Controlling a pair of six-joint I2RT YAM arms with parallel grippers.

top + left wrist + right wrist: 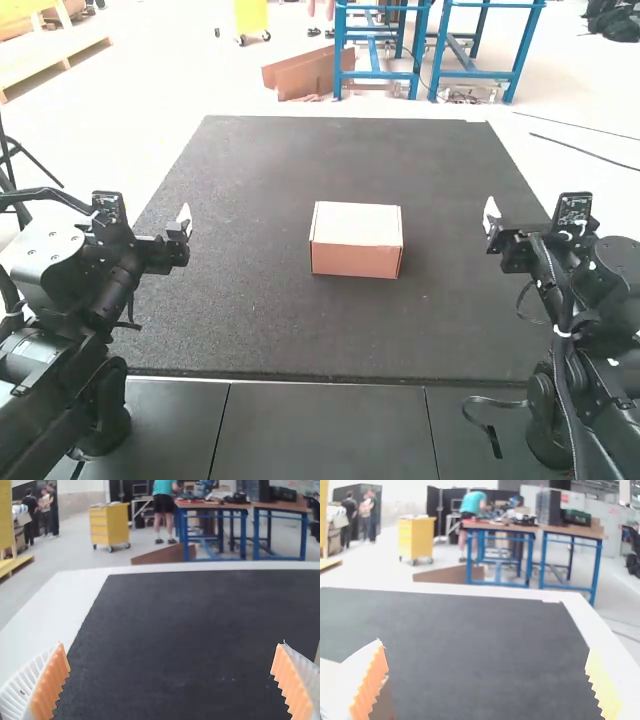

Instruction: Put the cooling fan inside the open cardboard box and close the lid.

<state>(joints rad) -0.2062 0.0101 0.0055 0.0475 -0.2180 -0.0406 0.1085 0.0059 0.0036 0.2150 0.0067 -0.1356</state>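
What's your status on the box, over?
Left gripper open, empty, left edge of black mat. Right gripper open, empty, right edge. Cardboard box mid-mat, lid shut. Bare mat between grippers and box.

The box (356, 240) is plain brown cardboard, matt and smooth. Under the box lies a black mat (250, 180), matt and finely grainy. Left of the box, the left gripper (182, 232) has white ribbed plastic fingers (22, 690) with matt orange ridged pads (50, 685), and the right gripper (497, 235) matches it

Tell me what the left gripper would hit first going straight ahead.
Likely nothing: the left gripper faces bare black mat, with the cardboard box off to its side; depth is unclear.
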